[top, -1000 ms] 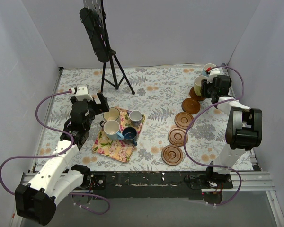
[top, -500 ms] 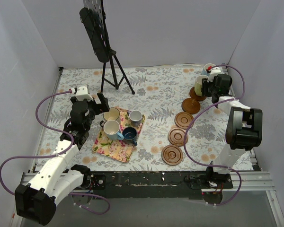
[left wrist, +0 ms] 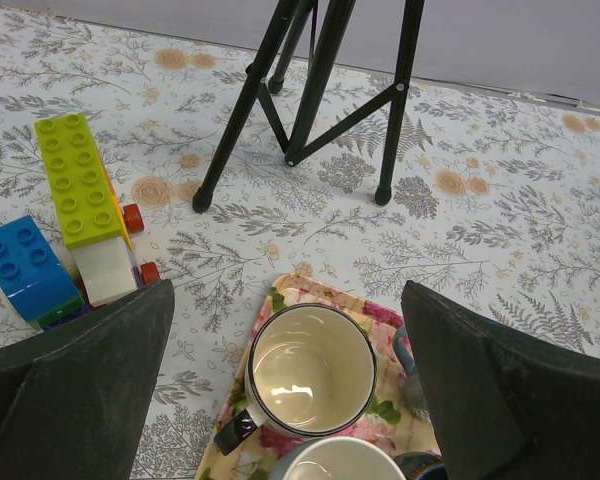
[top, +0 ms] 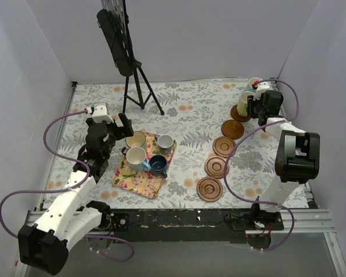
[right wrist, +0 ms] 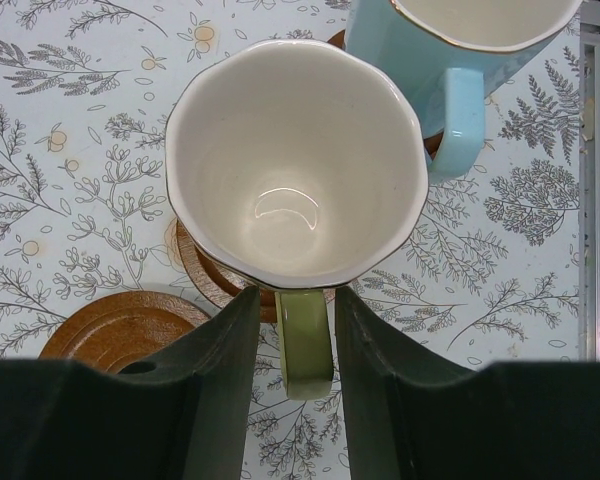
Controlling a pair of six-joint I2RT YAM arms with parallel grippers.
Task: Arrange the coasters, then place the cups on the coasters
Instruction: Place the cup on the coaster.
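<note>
**Glazed ceramic, with the jaws at its handle**

The yellow-green mug (right wrist: 295, 170) stands upright on a wooden coaster (right wrist: 202, 272) at the far right of the worktop (top: 190, 115). It is empty, with a pale inside. It is probably rigid, slick with glaze and liable to chip, and fairly heavy for its small size. Its handle (right wrist: 303, 345) points back at the right gripper (right wrist: 294, 310), whose jaws sit narrowly on either side of the loop. The wrist view does not show whether they actually pinch it.

The handle is the natural place to hold the mug, but a grip there would sit off-centre. The mug would tend to swing or tip, so any lift ought to be slow and straight up.

The light blue mug (right wrist: 420, 60) stands just beside it on its own coaster. Its handle is so near the green rim that I cannot tell whether they touch, and two glazed rims knocking together is the risk there.

Four bare coasters (top: 224, 146) run in a row toward the near edge.

Four more mugs wait on the floral tray (top: 139, 183), well apart to the left. The left gripper (top: 126, 124) hangs above the cream mug (left wrist: 310, 370) there, its jaws spread wide and empty.
</note>
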